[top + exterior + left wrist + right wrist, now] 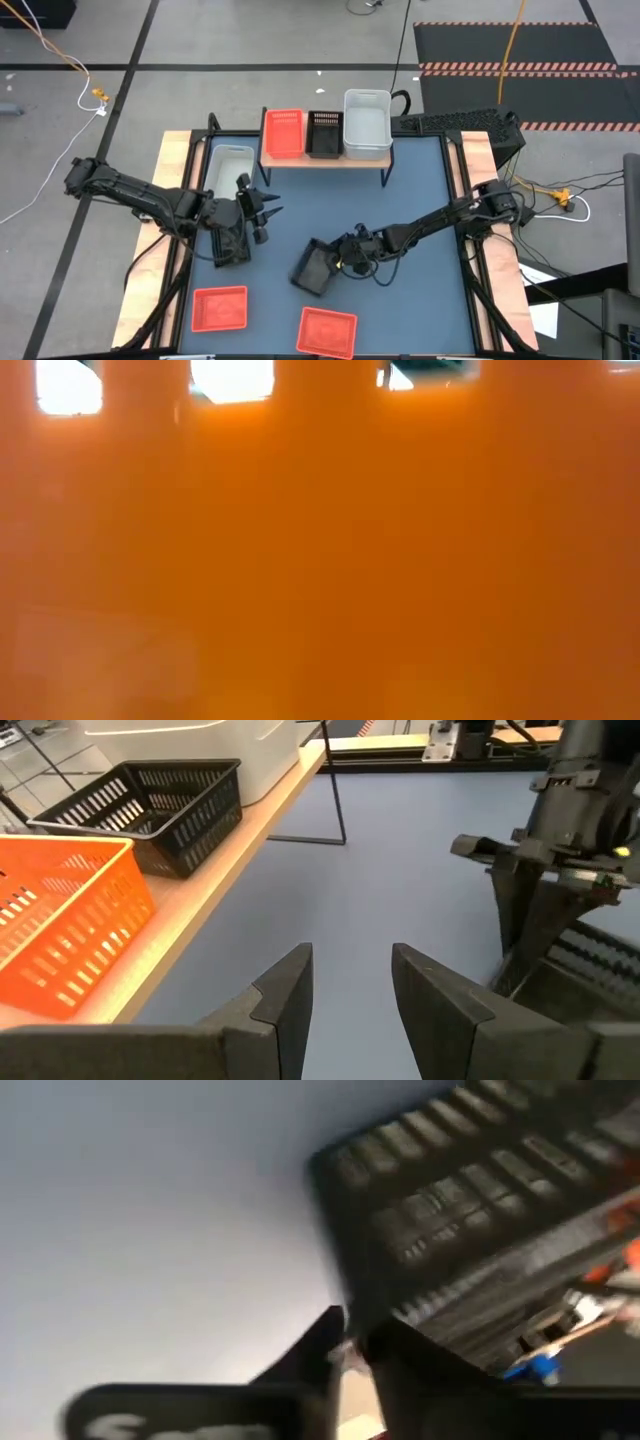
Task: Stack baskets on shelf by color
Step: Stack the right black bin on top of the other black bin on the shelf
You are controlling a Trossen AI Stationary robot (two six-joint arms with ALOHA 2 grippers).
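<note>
Baskets of small rectangular plastic are sitting in two groups: on the light wooden plank shelf with thin black legs (325, 161) one shallow red-orange basket (283, 132), one black slatted basket (323, 133) and one deeper white-grey basket (367, 123) are standing side by side, each looking empty. The right gripper (335, 262) is closing narrowly on the rim of a second black slatted basket (313, 268), which is lying tilted on the blue table (420, 200) near its middle; the right wrist view is showing the dark fingers pinching that slatted wall. This looks like the pick-up step for the black stack, and the next move is probably calling for a lift and a carry to the shelf, lining this basket up squarely over the black one there so it nests. The left gripper (262, 210) is hovering with its fingers partly open and holding nothing, just beside another white-grey basket (230, 165) resting at the table's left edge. Two more red-orange baskets (220, 309) (327, 332) are waiting empty at the near edge, one of them seemingly blocking the low view.
</note>
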